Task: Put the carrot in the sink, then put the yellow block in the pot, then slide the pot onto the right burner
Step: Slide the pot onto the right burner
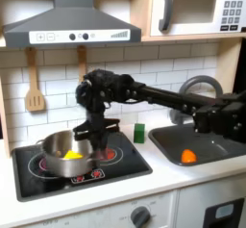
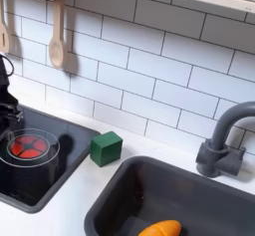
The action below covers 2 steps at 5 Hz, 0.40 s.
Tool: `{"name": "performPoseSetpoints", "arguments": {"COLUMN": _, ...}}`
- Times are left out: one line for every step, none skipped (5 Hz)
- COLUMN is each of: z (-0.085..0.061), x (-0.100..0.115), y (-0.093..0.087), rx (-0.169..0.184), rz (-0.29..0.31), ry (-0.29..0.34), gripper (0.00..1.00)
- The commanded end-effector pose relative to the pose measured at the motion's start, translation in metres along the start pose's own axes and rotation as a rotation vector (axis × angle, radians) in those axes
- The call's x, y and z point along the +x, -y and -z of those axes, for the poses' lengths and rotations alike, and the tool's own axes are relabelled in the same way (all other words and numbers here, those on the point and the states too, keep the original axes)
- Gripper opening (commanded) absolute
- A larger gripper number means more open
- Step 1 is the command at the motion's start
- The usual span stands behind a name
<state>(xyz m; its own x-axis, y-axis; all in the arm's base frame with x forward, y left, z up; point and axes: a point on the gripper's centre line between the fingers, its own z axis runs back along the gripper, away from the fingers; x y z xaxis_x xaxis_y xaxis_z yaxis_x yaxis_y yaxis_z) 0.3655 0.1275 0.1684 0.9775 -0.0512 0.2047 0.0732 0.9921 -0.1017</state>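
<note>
In the first exterior view the steel pot point(image 1: 60, 147) stands on the left part of the black cooktop point(image 1: 130, 162), and the yellow block point(image 1: 73, 155) lies inside it. My gripper point(image 1: 96, 136) holds the pot at its right side, above the edge of the right burner point(image 1: 108, 155); its fingers are too dark to tell apart. The carrot point(image 1: 189, 156) lies in the grey sink point(image 1: 216, 143). In the second exterior view the carrot point(image 2: 159, 228) rests at the sink's point(image 2: 120, 195) near edge, the right burner point(image 2: 30, 147) is bare, and the gripper point(image 2: 8, 109) sits at the left border.
A small green block point(image 1: 139, 133) point(image 2: 106, 147) stands on the counter between cooktop and sink. The curved faucet point(image 1: 197, 86) point(image 2: 221, 140) rises behind the sink. Wooden utensils point(image 2: 58, 26) hang on the tiled wall. The arm reaches in from the first exterior view's right, over the sink.
</note>
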Motion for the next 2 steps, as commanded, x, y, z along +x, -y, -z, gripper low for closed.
{"name": "performPoseSetpoints", "arguments": {"z": -0.0084, "x": 0.011, "y": 0.0242, "rx": -0.058, "rz": 0.006, "ry": 0.028, "gripper": 0.0}}
{"name": "performPoseSetpoints", "arguments": {"z": -0.0072, "x": 0.011, "y": 0.0281, "rx": -0.065, "rz": 0.008, "ry": 0.018, "gripper": 0.0}}
